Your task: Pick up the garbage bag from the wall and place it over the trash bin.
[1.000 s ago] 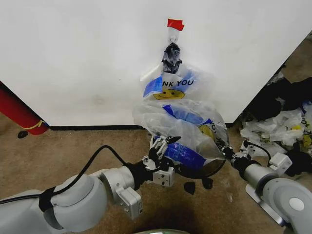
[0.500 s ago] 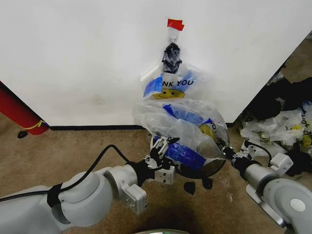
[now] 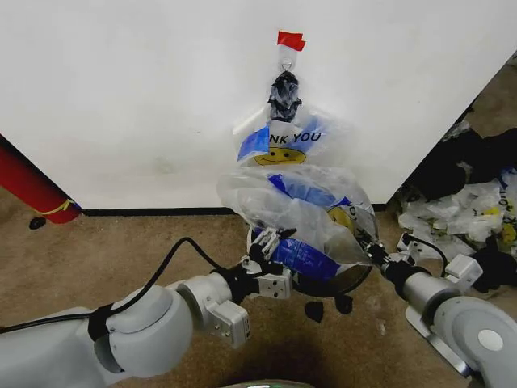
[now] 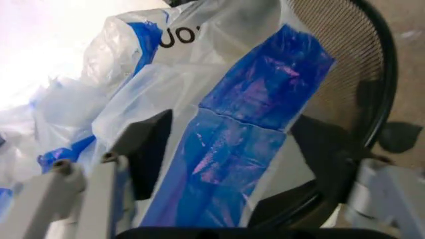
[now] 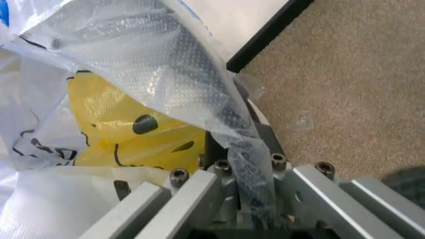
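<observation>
The garbage bag, translucent white with blue patches and a yellow smiley, lies spread over the round dark trash bin at the foot of the white wall. My left gripper is at the bin's left rim. In the left wrist view its fingers stand apart, with the bag's blue patch running loosely between them, so the left gripper is open beside the bin rim. My right gripper is at the right rim. In the right wrist view the right gripper is shut on a twisted strip of the bag.
Another smiley bag hangs on the wall under a black knotted wad and red tape. A red cylinder leans at the far left. A pile of bags lies at the right. Dark scraps dot the carpet before the bin.
My left arm's elbow has swung in toward the bin while its gripper stayed at the rim. The bag's near left edge has lifted slightly. The right arm has hardly moved.
</observation>
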You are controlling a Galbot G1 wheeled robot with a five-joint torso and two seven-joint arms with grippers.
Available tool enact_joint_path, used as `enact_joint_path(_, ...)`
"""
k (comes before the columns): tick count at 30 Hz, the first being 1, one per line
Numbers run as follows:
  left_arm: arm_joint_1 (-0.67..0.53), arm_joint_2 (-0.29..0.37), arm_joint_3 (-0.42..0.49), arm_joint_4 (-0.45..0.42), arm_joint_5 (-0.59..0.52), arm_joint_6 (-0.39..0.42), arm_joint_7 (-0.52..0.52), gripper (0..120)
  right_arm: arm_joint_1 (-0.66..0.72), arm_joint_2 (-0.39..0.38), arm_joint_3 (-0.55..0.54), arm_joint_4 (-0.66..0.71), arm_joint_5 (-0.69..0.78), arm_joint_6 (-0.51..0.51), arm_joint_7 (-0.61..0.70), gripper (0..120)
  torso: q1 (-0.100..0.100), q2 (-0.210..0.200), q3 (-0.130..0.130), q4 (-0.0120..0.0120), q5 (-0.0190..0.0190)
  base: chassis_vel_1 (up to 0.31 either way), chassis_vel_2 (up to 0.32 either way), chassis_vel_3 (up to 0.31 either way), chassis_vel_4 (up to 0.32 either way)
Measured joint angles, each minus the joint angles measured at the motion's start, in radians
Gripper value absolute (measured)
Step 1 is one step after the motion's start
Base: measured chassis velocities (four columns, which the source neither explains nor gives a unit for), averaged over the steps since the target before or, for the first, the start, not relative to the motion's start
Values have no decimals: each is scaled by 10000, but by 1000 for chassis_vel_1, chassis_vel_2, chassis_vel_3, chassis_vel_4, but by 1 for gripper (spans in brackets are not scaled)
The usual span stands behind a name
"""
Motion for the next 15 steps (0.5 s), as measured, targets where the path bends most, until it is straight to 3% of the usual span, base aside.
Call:
enact_joint_path(2, 5, 0, 4, -8, -42, -3, -23, 63, 1, 0, -3, -12, -6, -4, 0, 0, 0, 0, 0, 1, 0, 0, 0, 0, 0)
enact_joint_path(7, -89, -60, 0, 118, -94, -24, -113, 41, 15, -6, -42, -57, -36, -7, -12, 0, 0, 0, 0, 0, 0, 0, 0, 0, 0)
enact_joint_path(10, -170, -95, 1, 190, -88, -25, -114, 36, 24, -14, -48, -56, -36, -7, -17, 0, 0, 0, 0, 0, 0, 0, 0, 0, 0)
enact_joint_path(15, -220, -167, 67, 245, -59, -30, -144, 15, 19, -51, -38, -56, -40, -7, -28, 0, 0, 0, 0, 0, 1, 0, 0, 0, 0)
